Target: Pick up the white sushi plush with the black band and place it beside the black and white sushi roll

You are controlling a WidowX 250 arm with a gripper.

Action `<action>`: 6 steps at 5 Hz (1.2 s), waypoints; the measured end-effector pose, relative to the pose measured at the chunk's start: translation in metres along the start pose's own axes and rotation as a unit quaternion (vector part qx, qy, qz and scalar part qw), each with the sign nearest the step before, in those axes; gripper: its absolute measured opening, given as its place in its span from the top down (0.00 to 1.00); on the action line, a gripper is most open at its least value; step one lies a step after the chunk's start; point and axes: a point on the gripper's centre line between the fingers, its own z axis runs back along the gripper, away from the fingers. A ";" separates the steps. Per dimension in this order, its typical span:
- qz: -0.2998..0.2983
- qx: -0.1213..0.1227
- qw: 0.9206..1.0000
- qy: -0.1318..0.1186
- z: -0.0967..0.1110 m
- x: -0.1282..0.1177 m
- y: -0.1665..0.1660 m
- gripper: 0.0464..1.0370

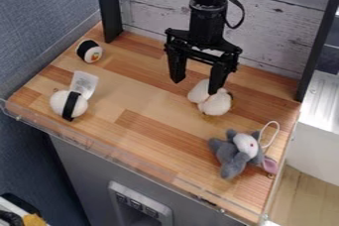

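The jaws of the gripper (196,85) stood wide apart, gripping nothing; one finger (215,82) overlapped the white plush (215,105) on the board (152,103), contact unclear. The grey plush (233,154) lay nearer the camera, the tagged sushi (58,104) and small roll (94,54) well apart opposite.

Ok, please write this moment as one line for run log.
gripper: jaws open over white plush, contact unclear | grey plush: view's right | banded white toy, small roll toy: view's left
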 end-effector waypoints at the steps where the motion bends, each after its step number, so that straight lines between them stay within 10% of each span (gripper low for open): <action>1: 0.049 -0.007 0.999 0.019 -0.013 -0.014 0.021 0.04; 3: 0.180 -0.028 0.983 0.021 -0.016 -0.045 0.095 0.04; 6: 0.090 -0.023 0.996 0.007 -0.013 -0.053 0.173 0.04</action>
